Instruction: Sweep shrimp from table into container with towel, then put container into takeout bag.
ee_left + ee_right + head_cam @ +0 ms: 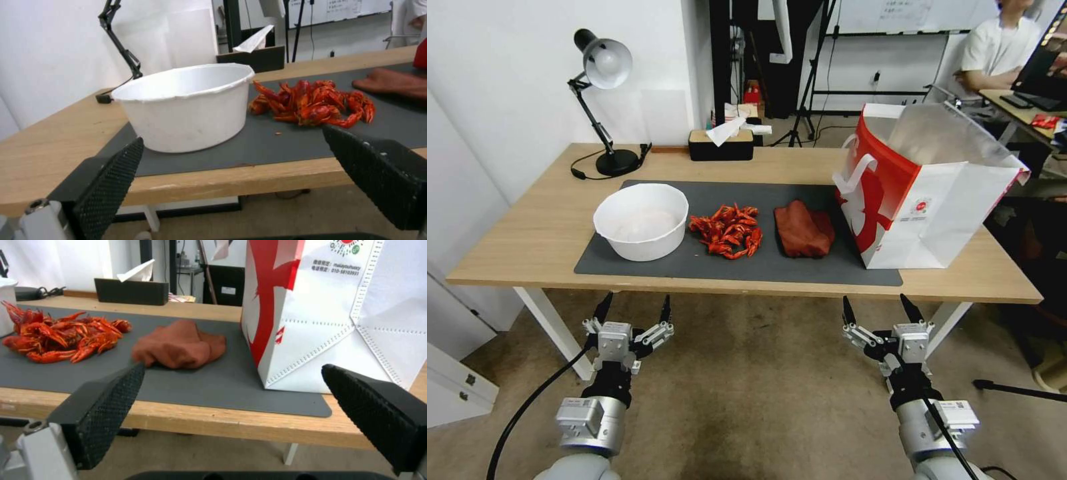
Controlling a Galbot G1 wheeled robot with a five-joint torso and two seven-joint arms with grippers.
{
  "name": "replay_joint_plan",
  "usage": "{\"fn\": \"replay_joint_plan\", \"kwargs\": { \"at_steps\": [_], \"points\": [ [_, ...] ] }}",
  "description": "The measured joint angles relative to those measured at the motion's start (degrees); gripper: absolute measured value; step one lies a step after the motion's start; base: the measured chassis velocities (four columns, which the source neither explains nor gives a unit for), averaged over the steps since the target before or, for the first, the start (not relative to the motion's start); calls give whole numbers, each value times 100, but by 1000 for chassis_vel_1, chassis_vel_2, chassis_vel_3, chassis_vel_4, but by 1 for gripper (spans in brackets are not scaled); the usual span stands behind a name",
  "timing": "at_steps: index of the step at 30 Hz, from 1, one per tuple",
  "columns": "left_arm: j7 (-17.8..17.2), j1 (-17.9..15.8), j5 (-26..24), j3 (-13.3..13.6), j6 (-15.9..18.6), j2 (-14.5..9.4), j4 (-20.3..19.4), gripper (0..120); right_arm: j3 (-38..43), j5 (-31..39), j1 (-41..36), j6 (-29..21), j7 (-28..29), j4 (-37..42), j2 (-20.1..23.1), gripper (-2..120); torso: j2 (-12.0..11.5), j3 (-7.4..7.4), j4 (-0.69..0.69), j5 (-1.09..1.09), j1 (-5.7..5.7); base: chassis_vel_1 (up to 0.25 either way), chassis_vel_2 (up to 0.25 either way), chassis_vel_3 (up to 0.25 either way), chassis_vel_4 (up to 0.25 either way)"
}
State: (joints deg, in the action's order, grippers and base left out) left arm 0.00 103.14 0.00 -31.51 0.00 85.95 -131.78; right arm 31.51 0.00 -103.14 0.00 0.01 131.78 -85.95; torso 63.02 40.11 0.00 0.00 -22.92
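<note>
left pincer (635, 308) spread wide, in front of tabletop (527, 240) edge | right pincer (879, 308) likewise spread | shrimp (727, 230) heaped between container (640, 220) and towel (804, 229)

White wall (507, 80), brown floor (747, 400)

Shrimp (727, 231) heaped between white container (641, 221) and crumpled towel (804, 229).
</note>
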Motion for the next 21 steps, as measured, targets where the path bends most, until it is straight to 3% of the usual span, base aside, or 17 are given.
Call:
{"fn": "replay_joint_plan", "kwargs": {
  "at_steps": [21],
  "points": [
    [0, 0, 0, 0, 0, 0, 0, 100, 0, 0, 0, 0, 0, 0, 0, 100, 0, 0, 0, 0, 0, 0, 0, 0, 0]
  ]
}}
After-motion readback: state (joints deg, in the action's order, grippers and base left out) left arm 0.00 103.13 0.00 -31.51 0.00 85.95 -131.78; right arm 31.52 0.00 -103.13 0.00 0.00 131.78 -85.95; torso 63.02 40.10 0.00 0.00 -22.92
